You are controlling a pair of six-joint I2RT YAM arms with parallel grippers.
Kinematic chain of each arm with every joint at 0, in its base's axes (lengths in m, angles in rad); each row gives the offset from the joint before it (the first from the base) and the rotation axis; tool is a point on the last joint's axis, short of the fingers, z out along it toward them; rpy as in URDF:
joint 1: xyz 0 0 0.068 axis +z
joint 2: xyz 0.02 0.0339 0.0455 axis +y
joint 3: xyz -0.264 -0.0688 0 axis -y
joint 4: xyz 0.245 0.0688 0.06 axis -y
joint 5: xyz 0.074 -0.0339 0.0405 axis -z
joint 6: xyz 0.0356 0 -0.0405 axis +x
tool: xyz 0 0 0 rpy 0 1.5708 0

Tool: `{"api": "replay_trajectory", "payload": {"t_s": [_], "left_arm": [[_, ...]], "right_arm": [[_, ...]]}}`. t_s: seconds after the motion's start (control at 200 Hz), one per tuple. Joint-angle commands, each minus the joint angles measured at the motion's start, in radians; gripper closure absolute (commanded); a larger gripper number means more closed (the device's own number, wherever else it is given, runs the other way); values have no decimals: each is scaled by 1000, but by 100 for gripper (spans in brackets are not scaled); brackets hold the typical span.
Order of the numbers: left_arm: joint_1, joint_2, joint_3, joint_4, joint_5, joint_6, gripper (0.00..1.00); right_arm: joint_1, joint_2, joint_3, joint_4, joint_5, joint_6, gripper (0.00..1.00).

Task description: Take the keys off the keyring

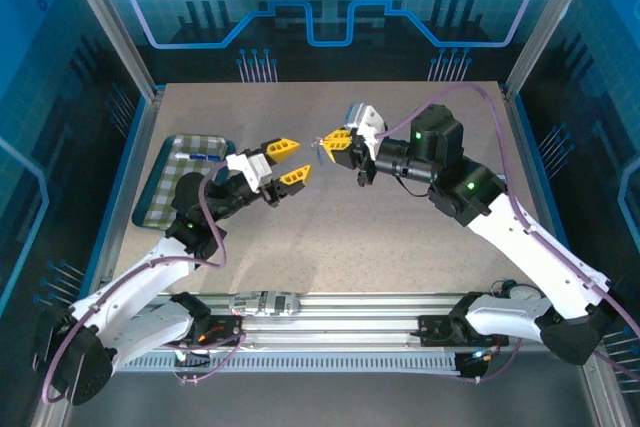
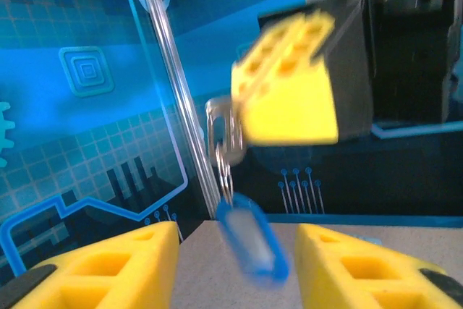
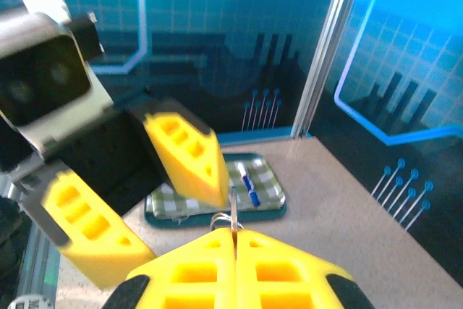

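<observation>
Keyring point(image 2: 219, 132) sits pinched in the right fingers point(image 2: 289, 85), blue key point(image 2: 253, 240) dangling just past spread left fingertips point(image 2: 108, 273).

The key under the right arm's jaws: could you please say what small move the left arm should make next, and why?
Probably ease the left gripper forward a little. Its jaws stand open, and the key hangs in line with their gap, seemingly just past the tips. It dangles from the keyring, which the right gripper pinches.
</observation>
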Motion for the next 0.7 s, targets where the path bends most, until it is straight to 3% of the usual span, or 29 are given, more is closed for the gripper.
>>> {"api": "replay_trajectory", "payload": {"t_s": [0.0,0.115,0.28,0.52,0.696], "left_arm": [[4,-24,37,-93,4,-66,51],[4,-11,84,-177,70,-69,51],[5,4,114,-224,80,-76,53],[3,25,161,-271,121,-78,70],[3,41,183,-285,119,-73,75]], "right_arm": [[-8,6,35,-51,16,-16,100],[-6,1,22,-32,6,-12,100],[-3,1,14,-22,-5,-6,100],[2,1,7,-18,-4,-1,100],[7,5,6,-16,-7,-1,100]]}}
